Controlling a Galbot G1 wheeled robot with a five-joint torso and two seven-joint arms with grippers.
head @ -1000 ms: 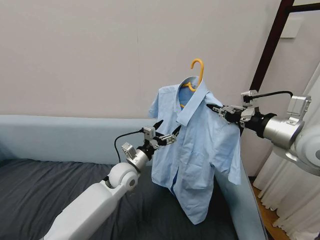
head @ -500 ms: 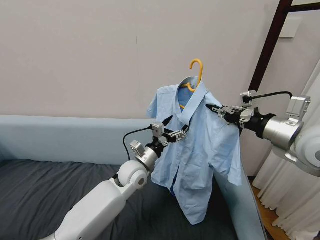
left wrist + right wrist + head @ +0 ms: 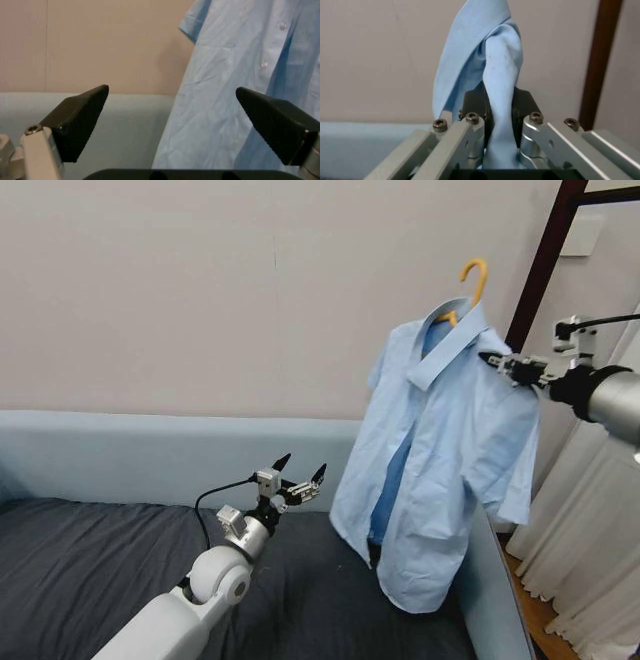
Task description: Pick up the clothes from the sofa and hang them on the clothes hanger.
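A light blue short-sleeved shirt (image 3: pixel 440 460) hangs on an orange hanger (image 3: pixel 472 280), held up in the air above the sofa's right end. My right gripper (image 3: pixel 492 361) is shut on the shirt's shoulder; the right wrist view shows blue cloth (image 3: pixel 497 97) pinched between its fingers. Low over the seat, left of the shirt and apart from it, my left gripper (image 3: pixel 298 470) is open and holds nothing. Its two black fingertips (image 3: pixel 80 123) frame the shirt (image 3: pixel 235 93) in the left wrist view.
The sofa has a dark grey seat (image 3: pixel 90 580) and a pale blue backrest (image 3: pixel 120 455) against a plain wall. A dark wooden post (image 3: pixel 545 260) stands at the right, with white curtains (image 3: pixel 590 580) below it.
My right gripper has carried the shirt and hanger up and to the right. The left gripper has dropped back toward the seat, open.
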